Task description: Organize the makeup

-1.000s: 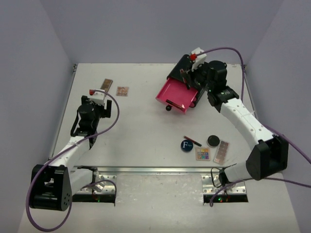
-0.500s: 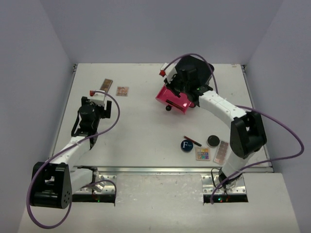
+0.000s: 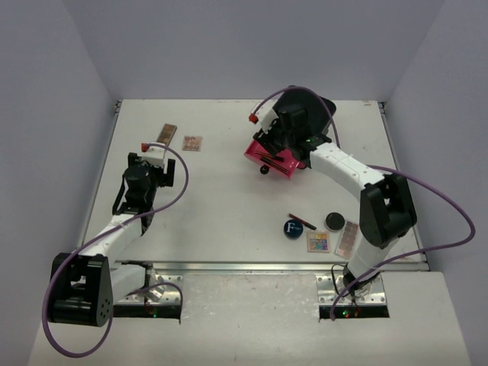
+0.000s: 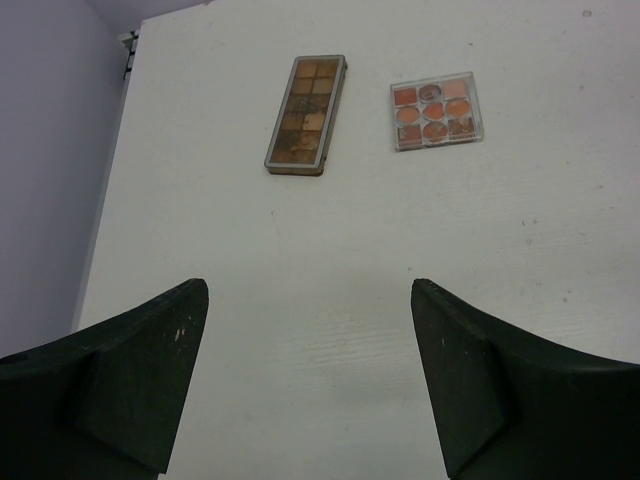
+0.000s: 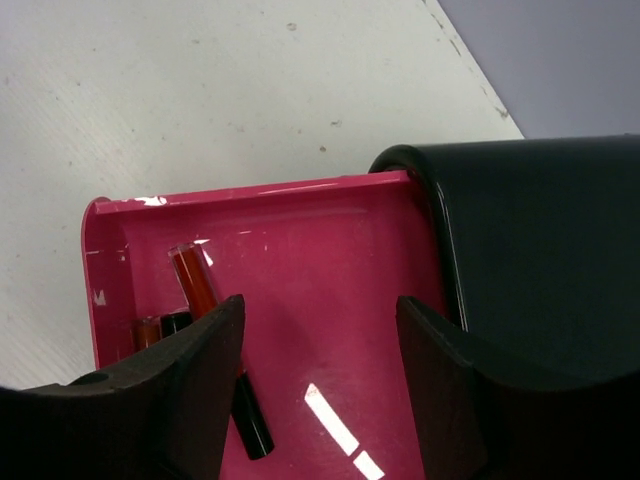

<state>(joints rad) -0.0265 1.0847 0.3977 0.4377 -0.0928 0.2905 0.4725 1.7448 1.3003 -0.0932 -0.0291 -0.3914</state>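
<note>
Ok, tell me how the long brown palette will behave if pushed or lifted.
The long brown palette lies flat on the table, so it would probably slide, not tip or roll. Its framed case looks stiff and likely light. Low edges may be awkward to pinch.

At the far left, a long brown palette [image 4: 306, 114] is lying flat, with a square clear-cased palette of orange pans [image 4: 436, 110] sitting just to its right, apart from it. Near the right, a round blue compact [image 3: 293, 228] marked with a white F is resting just beside a thin red-black pencil [image 3: 302, 221]. A small round black compact [image 3: 334, 221] is sitting to their right. A multicoloured square palette [image 3: 318, 241] and a long pinkish palette [image 3: 348, 239] are lying side by side nearest. Another red-black pencil [image 5: 195, 283] is lying inside the pink drawer [image 5: 330, 270], with a second pencil end [image 5: 148, 331] showing beside it.
</note>
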